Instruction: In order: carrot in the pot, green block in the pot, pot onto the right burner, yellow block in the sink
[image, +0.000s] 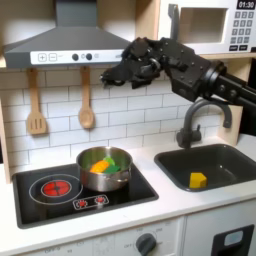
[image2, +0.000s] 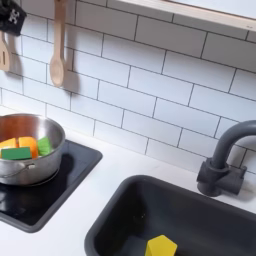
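In both exterior views the silver pot (image: 116, 180) (image2: 22, 172) stands on the right side of the black cooktop (image: 140, 190) and covers the right burner. Inside it lie the orange carrot (image: 98, 169) (image2: 15, 156) and the green block (image: 113, 162) (image2: 45, 147). The yellow block (image: 198, 180) (image2: 160, 246) rests on the floor of the dark grey sink (image: 228, 160) (image2: 115, 222). My gripper (image: 114, 74) hangs high in front of the hood, well above the pot, with nothing seen in it. Its dark fingers blur together, so their spacing is unclear.
A left burner (image: 55, 187) glows with red rings beside the pot. The curved faucet (image: 200, 115) (image2: 225, 160) rises behind the sink. Wooden utensils (image: 35, 105) (image2: 58, 45) hang on the tiled wall. A microwave (image: 215, 22) sits at the upper right.
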